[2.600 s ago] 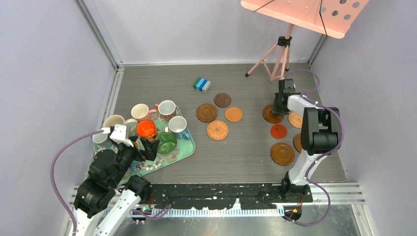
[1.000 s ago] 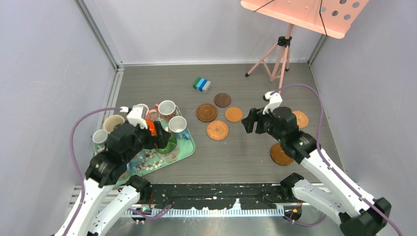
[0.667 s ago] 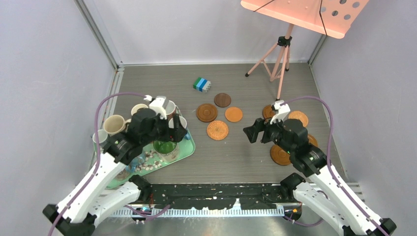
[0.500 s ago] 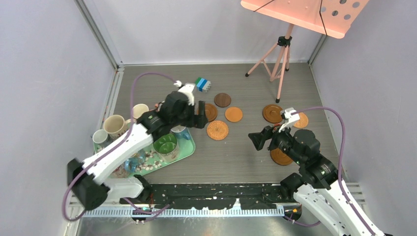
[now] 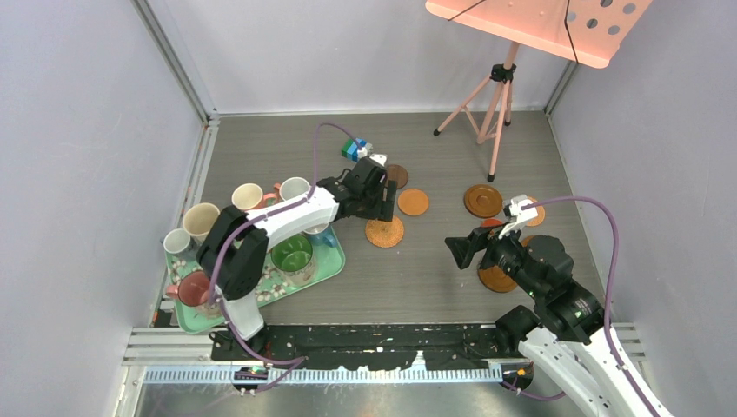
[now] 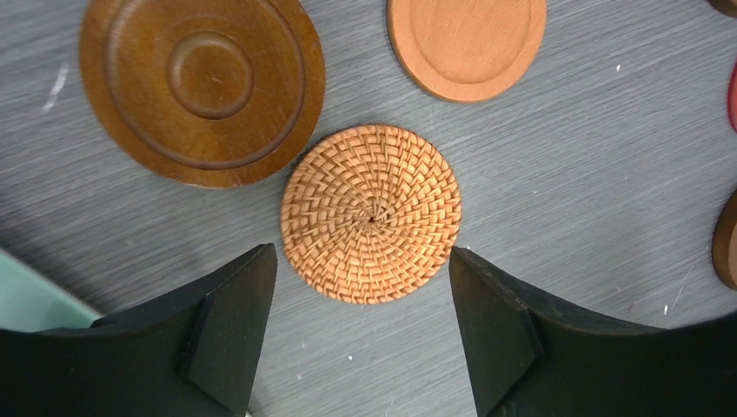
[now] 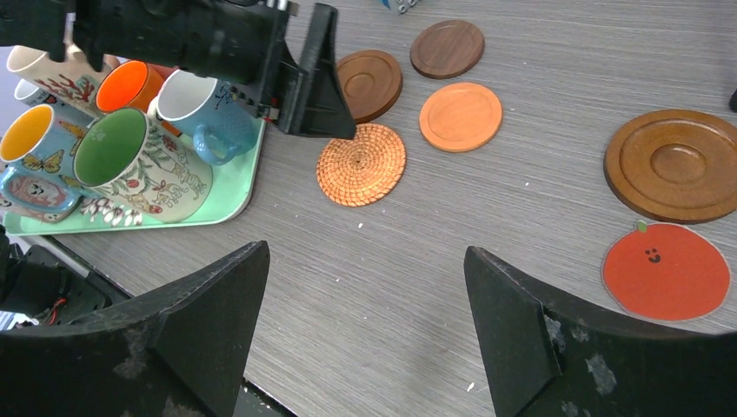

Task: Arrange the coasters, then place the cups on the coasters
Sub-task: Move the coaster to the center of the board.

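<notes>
My left gripper [image 6: 359,256] is open, hovering low over the woven wicker coaster [image 6: 372,213], one finger on each side, not touching it. A ringed brown coaster [image 6: 202,87] and an orange coaster [image 6: 467,43] lie just beyond. My right gripper [image 7: 365,261] is open and empty above bare table, nearer than the coasters. To its right lie a large brown coaster [image 7: 673,165] and a red-orange pumpkin-face coaster [image 7: 665,271]. The cups stand on the mint tray [image 7: 235,187]: green-inside [image 7: 122,148], orange-inside [image 7: 130,85], light blue [image 7: 195,100], yellow-inside [image 7: 26,130].
A blue-green toy block [image 5: 355,148] sits behind the left gripper [image 5: 382,207]. A pink music stand [image 5: 495,95] rises at the back right. More cups [image 5: 249,196] stand at the tray's far edge. Another brown coaster [image 5: 495,280] is partly hidden under the right arm.
The left arm swung from above the tray out to the wicker coaster, its jaws narrowing a little. The right arm drew back from the right-hand coasters toward the near edge and opened wider.
</notes>
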Controlling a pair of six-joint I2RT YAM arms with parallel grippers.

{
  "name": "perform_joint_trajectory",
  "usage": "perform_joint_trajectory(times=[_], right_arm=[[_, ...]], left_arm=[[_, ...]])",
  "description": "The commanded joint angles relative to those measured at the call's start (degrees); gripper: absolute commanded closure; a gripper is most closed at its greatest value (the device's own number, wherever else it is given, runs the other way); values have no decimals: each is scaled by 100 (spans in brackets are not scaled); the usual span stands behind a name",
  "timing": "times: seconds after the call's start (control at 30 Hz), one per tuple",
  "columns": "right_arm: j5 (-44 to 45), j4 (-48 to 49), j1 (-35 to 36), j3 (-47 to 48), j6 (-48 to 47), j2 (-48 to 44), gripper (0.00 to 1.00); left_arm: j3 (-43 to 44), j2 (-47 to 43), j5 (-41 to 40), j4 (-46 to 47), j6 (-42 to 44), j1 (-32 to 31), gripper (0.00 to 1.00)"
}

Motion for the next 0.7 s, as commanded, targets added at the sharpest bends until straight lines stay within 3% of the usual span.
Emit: perform_joint_trajectory(times=[0.0, 0.4, 0.67], right_arm=[[-234, 222, 24, -6, -107, -59, 10], [-209, 276, 25, -78, -66, -289, 10], [-100, 317, 25, -107, -74, -402, 10]], left_arm=[[1, 219, 420, 748, -330, -25, 27], [162, 1072, 840, 841, -541, -457, 32], [-185, 1035, 1174, 1234, -1054, -1255, 34]])
